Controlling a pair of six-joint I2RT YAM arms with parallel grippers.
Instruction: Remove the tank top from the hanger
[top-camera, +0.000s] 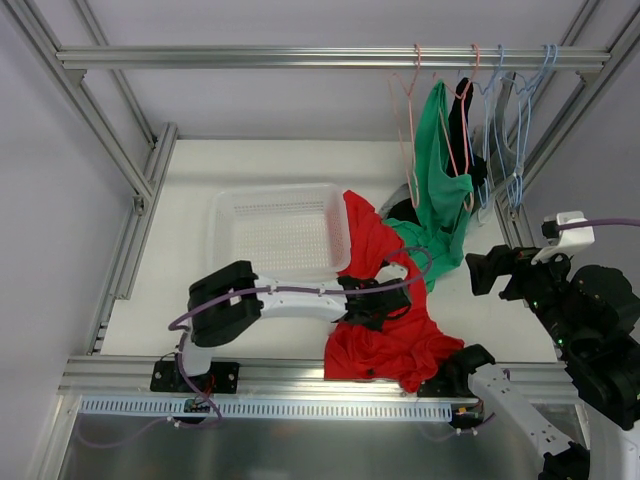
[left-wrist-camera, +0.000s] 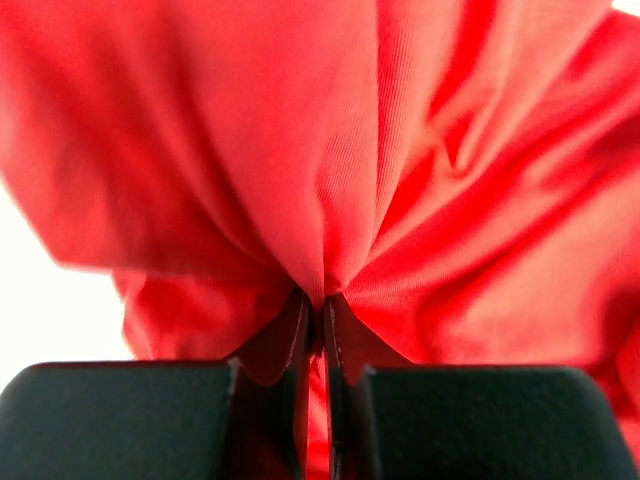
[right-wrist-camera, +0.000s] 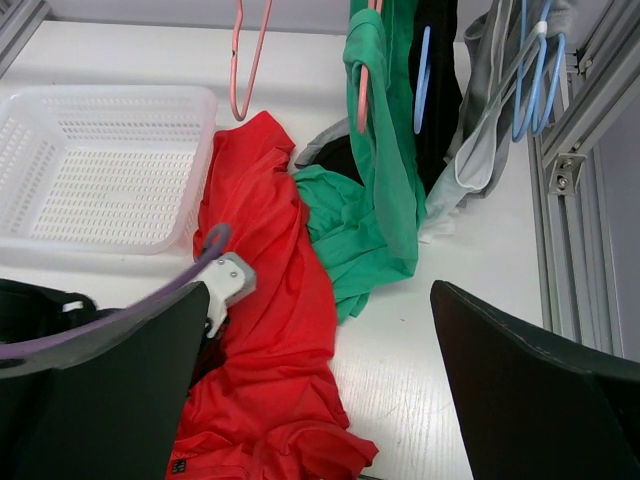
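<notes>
The red tank top (top-camera: 385, 345) lies crumpled on the table, one end reaching up beside the basket. No hanger shows in it. It also shows in the right wrist view (right-wrist-camera: 270, 300). My left gripper (top-camera: 383, 300) is low over its middle, shut on a pinched fold of the red cloth (left-wrist-camera: 400, 150), which bunches between the jaws (left-wrist-camera: 322, 310). An empty pink hanger (right-wrist-camera: 250, 60) hangs from the rail (top-camera: 300, 57). My right gripper (top-camera: 492, 272) is open and empty, raised at the right of the table, with red cloth and bare table in view between its fingers (right-wrist-camera: 320, 400).
A white perforated basket (top-camera: 225, 215) stands left of the red cloth. A green garment (top-camera: 440, 180) hangs on a pink hanger (right-wrist-camera: 362, 100) and trails onto the table. Black (right-wrist-camera: 435, 90) and grey (right-wrist-camera: 480, 150) garments and blue hangers (top-camera: 520, 110) hang at the right by the frame post.
</notes>
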